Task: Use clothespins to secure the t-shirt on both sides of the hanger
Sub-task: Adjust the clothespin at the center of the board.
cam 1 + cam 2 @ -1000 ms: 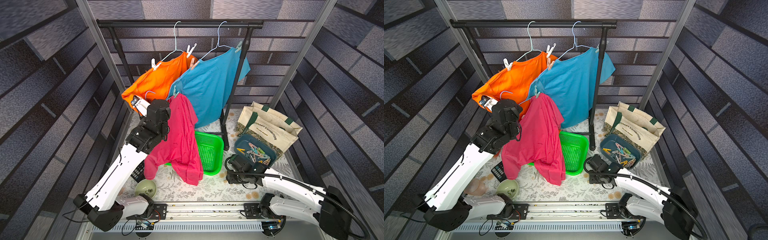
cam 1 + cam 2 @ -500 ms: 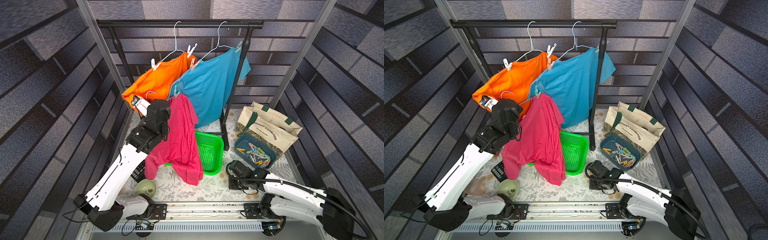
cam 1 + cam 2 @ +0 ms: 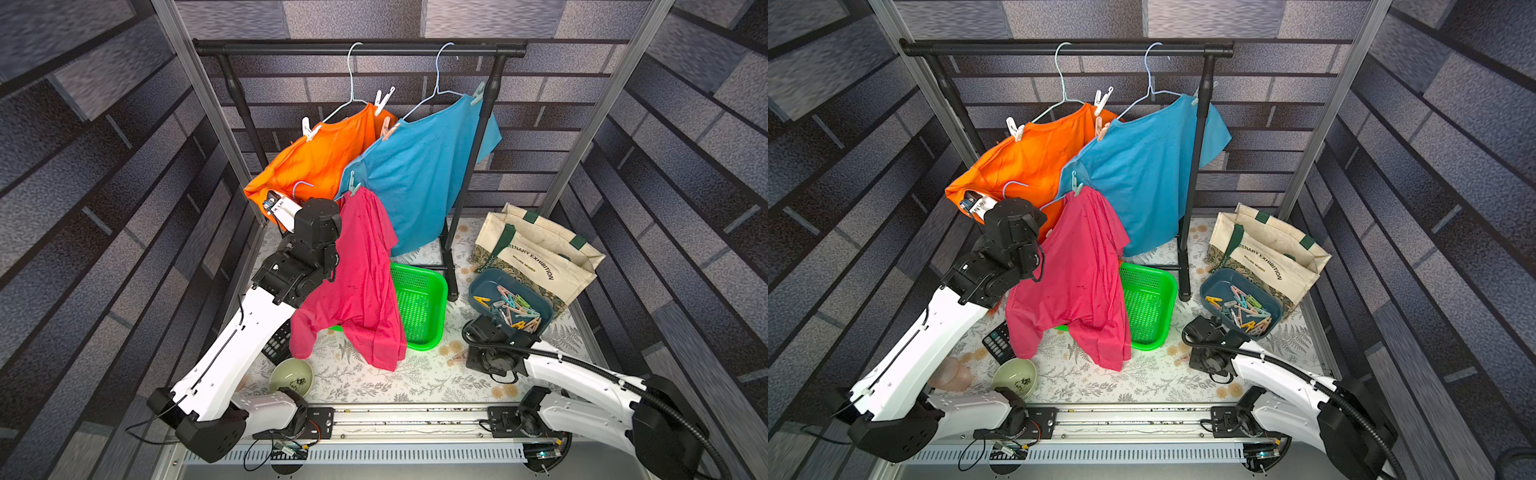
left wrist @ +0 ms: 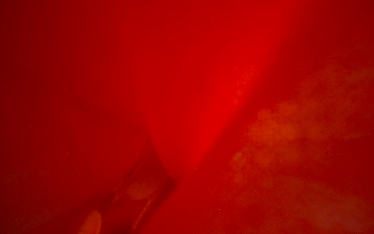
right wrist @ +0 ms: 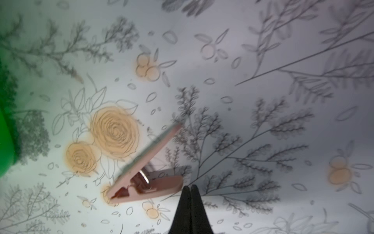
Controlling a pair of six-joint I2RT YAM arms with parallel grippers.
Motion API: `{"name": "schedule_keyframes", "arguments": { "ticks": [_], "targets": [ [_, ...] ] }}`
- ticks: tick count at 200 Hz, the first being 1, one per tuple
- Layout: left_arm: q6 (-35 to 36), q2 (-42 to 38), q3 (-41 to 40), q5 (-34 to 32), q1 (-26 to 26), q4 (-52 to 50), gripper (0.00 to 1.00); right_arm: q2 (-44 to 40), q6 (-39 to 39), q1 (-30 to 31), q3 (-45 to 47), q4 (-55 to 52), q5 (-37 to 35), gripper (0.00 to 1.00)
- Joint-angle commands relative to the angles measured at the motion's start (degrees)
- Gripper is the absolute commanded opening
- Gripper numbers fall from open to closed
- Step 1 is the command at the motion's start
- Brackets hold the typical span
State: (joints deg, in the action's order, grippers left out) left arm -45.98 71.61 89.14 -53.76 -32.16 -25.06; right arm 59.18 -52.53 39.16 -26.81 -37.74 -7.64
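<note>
A pink t-shirt [image 3: 361, 282] [image 3: 1079, 274] hangs in the air on a wire hanger [image 3: 300, 187] held up at my left arm's wrist [image 3: 316, 224]. A mint clothespin [image 3: 352, 188] clips its right shoulder. The shirt hides the left jaws and fills the left wrist view with red. My right gripper [image 5: 190, 187] is shut and empty, low over the table. A pink clothespin [image 5: 147, 178] lies just beside its tips, also seen in a top view [image 3: 456, 356]. Several more clothespins [image 3: 513, 309] fill a blue tray [image 3: 478, 291].
An orange shirt [image 3: 324, 162] and a blue shirt [image 3: 419, 174] hang pinned on the black rack [image 3: 357, 48]. A green basket [image 3: 419, 307] sits under the pink shirt. A tote bag [image 3: 536, 253] stands behind the tray. A bowl [image 3: 291, 376] and a keypad [image 3: 278, 345] lie near the left arm.
The right gripper has moved a little to the right, still by the tray's near side, dropped low and closed its jaws. The left arm and the pink shirt have stayed put.
</note>
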Motion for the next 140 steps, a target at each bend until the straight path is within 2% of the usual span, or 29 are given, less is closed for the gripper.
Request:
{"name": "schedule_keyframes", "arguments": {
  "ticks": [1, 44, 76, 85, 113, 140],
  "targets": [
    [-1.8, 0.2, -0.4, 0.3, 0.4, 2.8, 0.0, -2.1, 2.9, -5.8, 0.4, 1.0, 1.4, 0.0],
    [-1.1, -0.4, -0.5, -0.2, 0.4, 3.3, 0.0, -1.0, 4.7, -7.2, -5.8, -0.7, 9.1, 0.03],
    [0.3, -1.4, -1.5, -1.4, 0.7, 5.4, 0.0, -7.9, 0.4, -7.2, -3.1, -2.2, 15.7, 0.03],
    [0.3, -1.6, -1.9, -1.7, 0.7, 6.0, 0.0, -9.5, -0.1, -7.1, -1.9, -2.8, 16.9, 0.0],
    [0.3, -1.6, -2.2, -2.0, 0.9, 6.7, 0.0, -9.2, 1.9, -6.5, 0.1, -7.8, 16.1, 0.0],
    [0.4, -1.3, -1.7, -1.6, 0.8, 6.1, 0.0, -6.0, 2.7, -6.5, 1.4, -6.4, 15.3, 0.0]
  ]
}}
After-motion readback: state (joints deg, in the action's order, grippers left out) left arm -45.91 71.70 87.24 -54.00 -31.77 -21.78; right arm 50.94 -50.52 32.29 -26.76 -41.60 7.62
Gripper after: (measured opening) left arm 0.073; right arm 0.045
